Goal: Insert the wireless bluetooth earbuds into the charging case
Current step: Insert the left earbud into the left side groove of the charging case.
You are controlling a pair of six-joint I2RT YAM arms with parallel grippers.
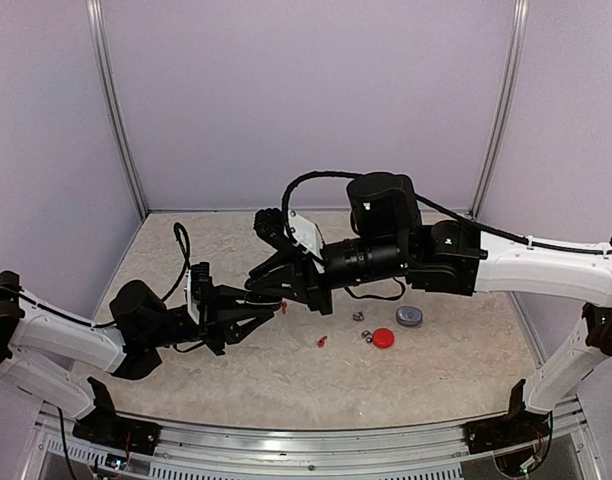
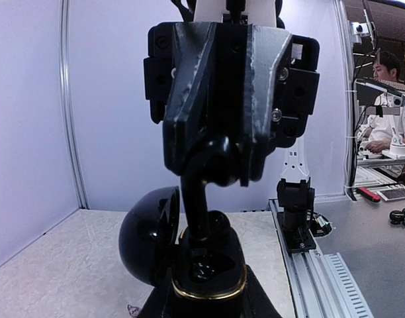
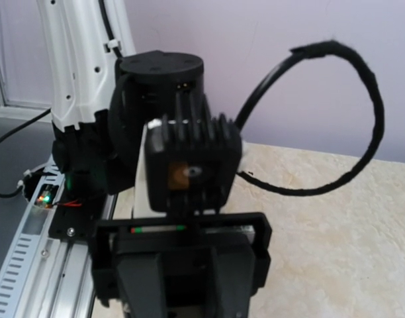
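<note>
Marbled tabletop, seated man

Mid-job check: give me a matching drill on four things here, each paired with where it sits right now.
Things:
1. black case
2. black earbud
3. grey case
4. red earbud

Places:
A. loose on the table, left of the red case in the top view
B. gripped in the left claw, lid open
C. on the table, furthest right of the small items
D. pinched in the right claw, over the open case

Pairs: 1-B, 2-D, 3-C, 4-A

Black case, gold rim; red case; grey case; beige marbled table.
</note>
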